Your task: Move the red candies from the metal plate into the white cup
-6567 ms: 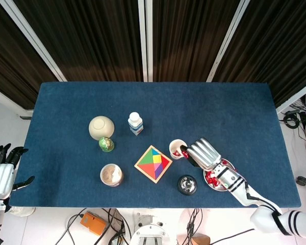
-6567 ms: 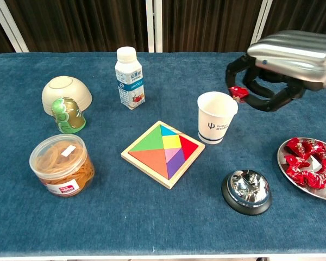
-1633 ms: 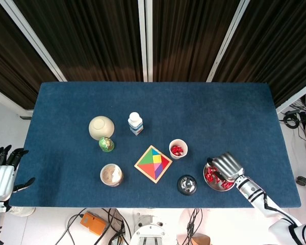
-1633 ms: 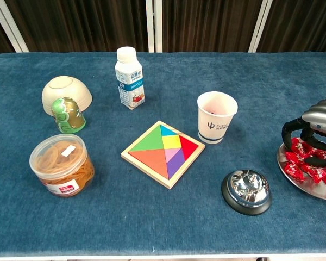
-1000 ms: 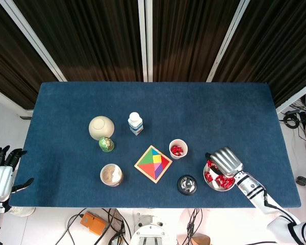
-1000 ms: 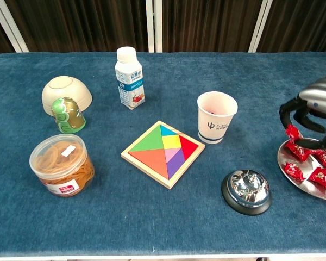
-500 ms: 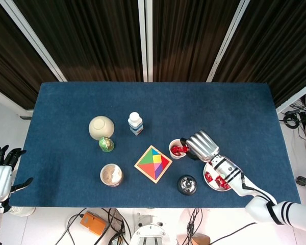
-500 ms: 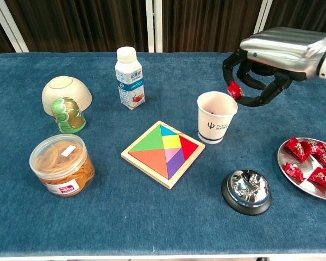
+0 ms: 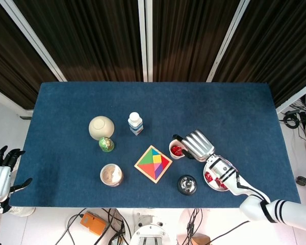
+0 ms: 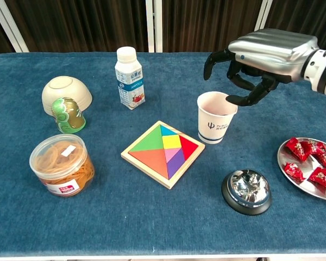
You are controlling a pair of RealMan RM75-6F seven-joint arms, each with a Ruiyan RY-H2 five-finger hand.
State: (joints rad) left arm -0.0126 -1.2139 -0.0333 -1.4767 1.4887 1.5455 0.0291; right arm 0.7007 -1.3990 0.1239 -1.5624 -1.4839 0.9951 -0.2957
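Standing upright, white cup [image 10: 217, 117], seemingly untilted

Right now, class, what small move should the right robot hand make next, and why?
Probably swing back to the plate for another candy: the right robot hand hangs open and empty over the cup, while candies remain on the plate.

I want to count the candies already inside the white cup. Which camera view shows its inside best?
The head view: it looks straight down into the white cup, so red candies show inside. The chest view shows only its side wall and rim, under the right hand.
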